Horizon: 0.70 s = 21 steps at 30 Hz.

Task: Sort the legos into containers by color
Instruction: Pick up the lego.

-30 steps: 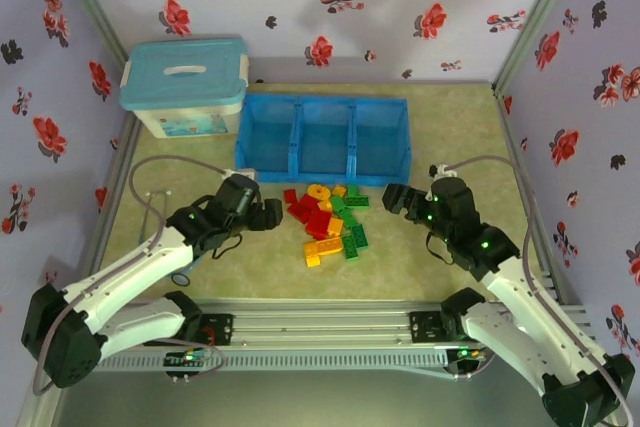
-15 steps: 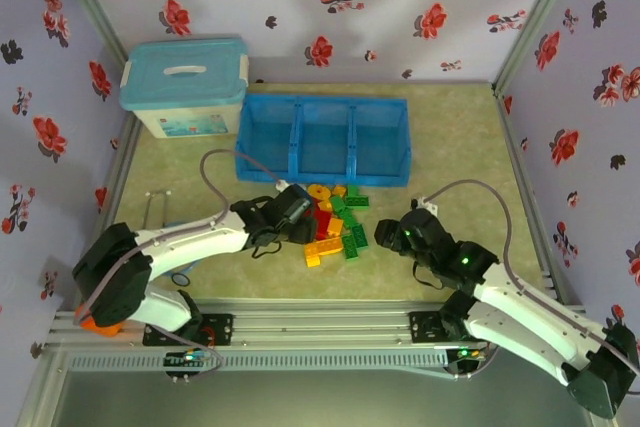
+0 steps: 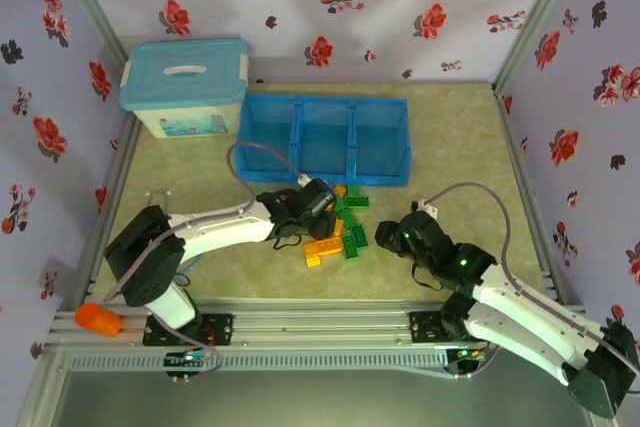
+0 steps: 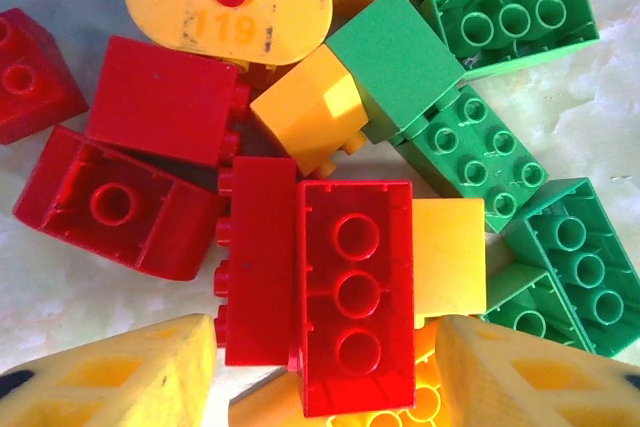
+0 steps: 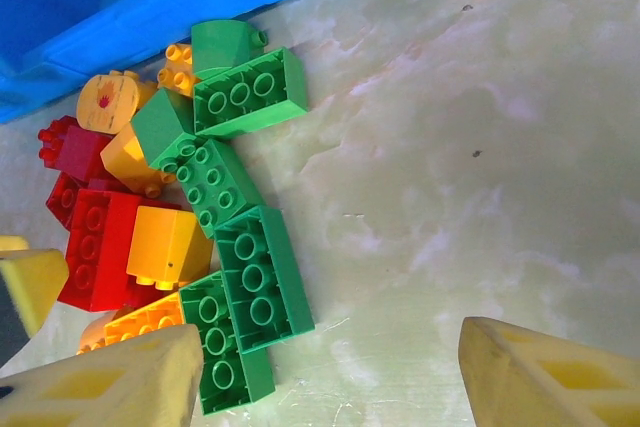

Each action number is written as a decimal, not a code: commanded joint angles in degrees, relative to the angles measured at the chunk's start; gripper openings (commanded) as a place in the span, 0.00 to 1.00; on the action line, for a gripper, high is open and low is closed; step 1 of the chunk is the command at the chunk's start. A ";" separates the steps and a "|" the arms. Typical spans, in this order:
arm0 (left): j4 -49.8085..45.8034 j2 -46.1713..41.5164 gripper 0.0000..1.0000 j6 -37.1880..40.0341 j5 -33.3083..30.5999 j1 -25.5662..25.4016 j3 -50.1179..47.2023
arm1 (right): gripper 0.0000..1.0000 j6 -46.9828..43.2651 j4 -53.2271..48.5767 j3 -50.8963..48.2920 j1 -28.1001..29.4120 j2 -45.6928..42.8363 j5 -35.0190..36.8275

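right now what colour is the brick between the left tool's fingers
The brick is red; left wrist view.

The tray (image 3: 322,100) lies at the back middle of the table (image 3: 455,147), its three compartments side by side. The storage box (image 3: 185,87) stands just left of it, in the back-left corner. The legos (image 3: 350,234) are heaped just in front of the tray. The left gripper (image 3: 318,203) hangs over the heap's left part, and the right gripper (image 3: 385,234) is just right of the heap. Between the left fingers (image 4: 110,372) lies one long brick (image 4: 355,297), seemingly resting on others.
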 commanded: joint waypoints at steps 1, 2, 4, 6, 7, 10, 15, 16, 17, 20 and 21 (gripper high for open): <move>-1.07 2.11 0.58 -0.09 0.09 -0.32 2.55 | 0.67 0.64 0.56 -0.48 0.56 -0.79 0.61; -1.02 2.51 0.58 -0.12 0.08 -0.31 2.74 | 0.67 0.57 0.44 -0.42 0.54 -0.77 0.65; -1.07 3.37 0.57 -0.18 0.08 -0.32 3.21 | 0.67 0.46 -0.01 -0.25 0.53 -0.94 0.60; -1.07 4.10 0.57 -0.31 0.08 -0.32 3.51 | 0.66 0.31 -0.53 0.01 0.57 -1.05 0.82; -1.11 4.44 0.56 -0.27 0.10 -0.31 3.65 | 0.66 0.29 -0.82 0.14 0.57 -1.15 0.92; -1.24 5.42 0.54 -0.49 0.16 -0.32 4.08 | 0.66 0.14 -1.38 0.43 0.67 -1.49 1.18; -1.10 6.47 0.48 -0.89 0.34 -0.40 4.75 | 0.65 0.28 -2.25 0.55 0.61 -2.38 1.49; -1.23 6.78 0.47 -0.91 0.35 -0.41 5.00 | 0.65 0.44 -2.37 0.46 0.68 -2.69 1.48; -1.52 7.05 0.47 -0.98 0.35 -0.40 5.27 | 0.65 0.47 -2.52 0.34 0.63 -2.94 1.55; -1.71 7.47 0.44 -1.20 0.35 -0.35 5.66 | 0.63 0.75 -2.93 0.04 0.78 -3.36 1.74; -1.64 7.56 0.43 -1.15 0.35 -0.40 5.68 | 0.63 0.80 -2.91 -0.12 0.72 -3.39 1.59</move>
